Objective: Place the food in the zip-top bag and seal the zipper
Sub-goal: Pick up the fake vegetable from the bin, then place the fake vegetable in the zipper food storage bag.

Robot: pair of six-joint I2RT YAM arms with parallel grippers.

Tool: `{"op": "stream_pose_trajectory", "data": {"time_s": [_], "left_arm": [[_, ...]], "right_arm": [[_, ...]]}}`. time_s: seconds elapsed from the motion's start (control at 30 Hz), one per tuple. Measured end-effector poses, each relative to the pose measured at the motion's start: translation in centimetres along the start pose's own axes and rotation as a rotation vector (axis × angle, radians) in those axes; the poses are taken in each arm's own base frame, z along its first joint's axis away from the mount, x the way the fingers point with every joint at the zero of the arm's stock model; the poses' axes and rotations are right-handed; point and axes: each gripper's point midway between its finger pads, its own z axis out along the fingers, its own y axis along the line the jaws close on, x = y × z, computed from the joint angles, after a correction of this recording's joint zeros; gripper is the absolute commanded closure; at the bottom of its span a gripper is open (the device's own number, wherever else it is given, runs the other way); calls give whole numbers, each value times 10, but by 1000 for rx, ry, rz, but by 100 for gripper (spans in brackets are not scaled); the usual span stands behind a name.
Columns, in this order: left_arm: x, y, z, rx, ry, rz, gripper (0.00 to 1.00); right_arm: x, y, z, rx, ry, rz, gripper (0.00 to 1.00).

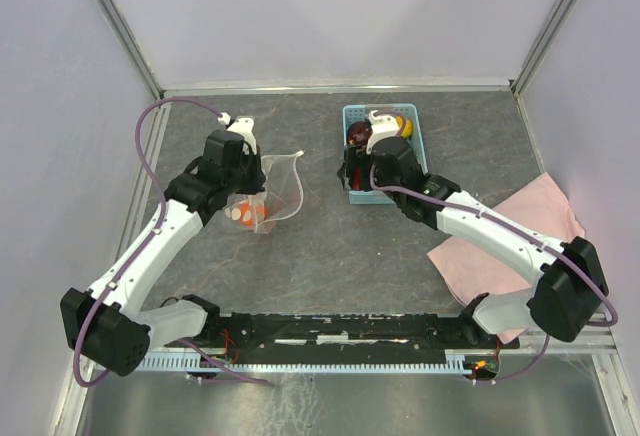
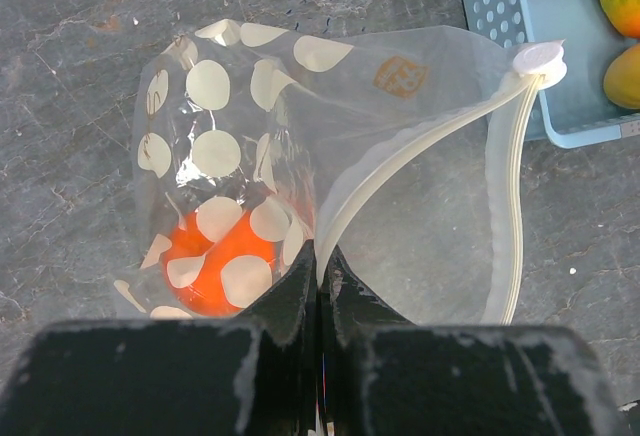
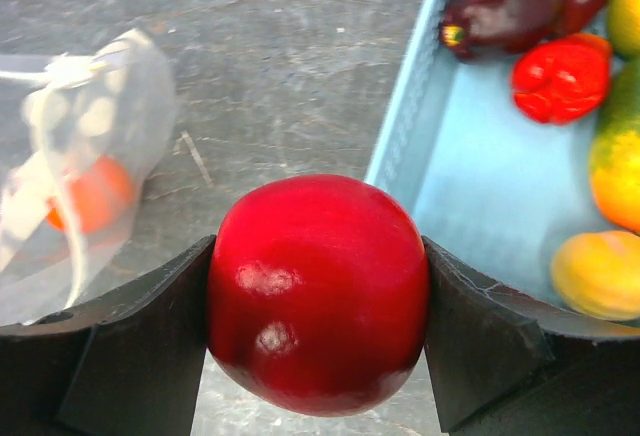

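Between the right fingers (image 3: 480, 346) a red toy fruit (image 3: 318, 291) sits clamped; the left fingers (image 2: 300, 301) pinch the zip-top bag (image 2: 400, 216), an orange fruit (image 2: 215, 266) just beyond them inside.

Bare tabletop (image 1: 320, 246) between zip-top bag (image 1: 285, 191) and basket (image 1: 347, 116), bag mouth gaping wide

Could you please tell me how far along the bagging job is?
Done: one orange fruit lies inside the zip-top bag. In hand: the left gripper pinches the bag's rim, mouth open, while the right gripper clamps a red fruit at the basket edge. Left: that fruit, several pieces in the basket, and closing the open zipper.
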Motion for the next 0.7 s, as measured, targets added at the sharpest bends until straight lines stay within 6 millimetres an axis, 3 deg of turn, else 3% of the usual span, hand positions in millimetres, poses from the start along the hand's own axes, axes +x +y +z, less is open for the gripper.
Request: {"op": "stream_pose_trajectory", "data": {"time_s": [0.53, 0.7], "left_arm": [[2, -4, 1, 21, 13, 1, 97], [3, -4, 2, 25, 16, 1, 97]], "right_arm": [[-11, 137, -46, -522, -84, -34, 41], [-11, 169, -47, -644, -108, -15, 40]]}}
